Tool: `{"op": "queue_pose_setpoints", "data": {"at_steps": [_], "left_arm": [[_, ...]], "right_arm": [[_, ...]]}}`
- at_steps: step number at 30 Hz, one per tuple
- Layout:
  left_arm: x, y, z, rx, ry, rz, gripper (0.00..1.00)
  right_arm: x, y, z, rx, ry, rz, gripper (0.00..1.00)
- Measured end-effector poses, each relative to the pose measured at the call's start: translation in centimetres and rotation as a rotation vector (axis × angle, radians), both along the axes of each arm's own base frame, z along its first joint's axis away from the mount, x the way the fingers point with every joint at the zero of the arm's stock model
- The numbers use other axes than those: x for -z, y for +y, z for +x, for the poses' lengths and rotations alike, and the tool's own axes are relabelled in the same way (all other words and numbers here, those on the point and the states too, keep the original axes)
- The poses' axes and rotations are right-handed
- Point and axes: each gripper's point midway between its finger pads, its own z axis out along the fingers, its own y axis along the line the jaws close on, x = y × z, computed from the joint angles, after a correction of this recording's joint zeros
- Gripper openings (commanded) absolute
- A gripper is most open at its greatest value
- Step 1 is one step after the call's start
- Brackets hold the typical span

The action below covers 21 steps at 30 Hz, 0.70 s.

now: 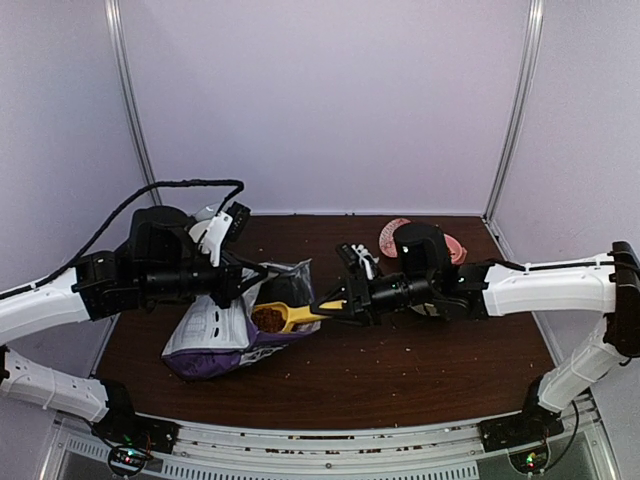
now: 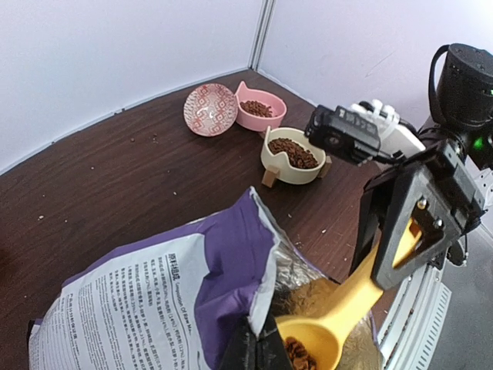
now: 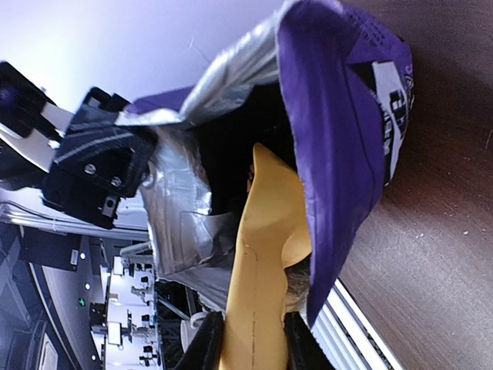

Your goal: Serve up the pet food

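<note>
REMOTE FEED: A load of pet food (image 1: 268,319), dark-brown kibble, sits in the cup of the yellow scoop (image 1: 292,316). I have my right claw (image 1: 338,308) pressed together on the scoop's handle at the mouth of the purple bag (image 1: 210,330).

The risks from here, as I judge them, start with the wrist. Any roll on the way out would tip pellets over the cup's edge onto the table (image 1: 430,350), where stray bits lie scattered. The cup's lip could also snag the bag's foil lining and drag the whole bag along. The handle looks slim and smooth, so a slip between the fingers would let the loaded end droop and spill.

The kibble lies straight out beyond the right claw's fingertips, at the far end of the handle and not between them. My left claw (image 2: 256,348) is pinching the bag's rim to hold the mouth open, with the loaded cup just off its fingertips.

The serving spot is back behind the right claw, alongside its own forearm. A cream bowl (image 2: 277,166) and a pink bowl (image 2: 262,123) stand there, both holding kibble. Beside them is a patterned dish (image 2: 209,109) showing only its pattern.
</note>
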Motion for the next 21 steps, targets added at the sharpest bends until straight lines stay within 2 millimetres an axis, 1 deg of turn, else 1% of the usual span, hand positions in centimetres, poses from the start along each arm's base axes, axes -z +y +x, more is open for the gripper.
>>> {"op": "queue_pose_setpoints", "data": {"at_steps": [5,9,17,21], "left_arm": [[-0.3,0.4,0.3,-0.012,-0.018,0.003,0.0],[-0.5,0.8,0.6,-0.03,-0.029,0.005,0.0],[-0.7,1.4,1.3,-0.079,-0.035,0.0,0.0],[-1.1,2.1,1.9,-0.119,-0.032,-0.017,0.0]], "right_arm": [[-1.4,-2.8,1.5,0.08,0.02,0.058,0.05],[-2.0,-4.3,1.9,0.109,0.035,0.092,0.05],[-3.9,-5.9,1.0,0.106,0.066,0.188,0.05],[-5.2,-6.7,0.8,0.114,0.063,0.231,0.05]]}}
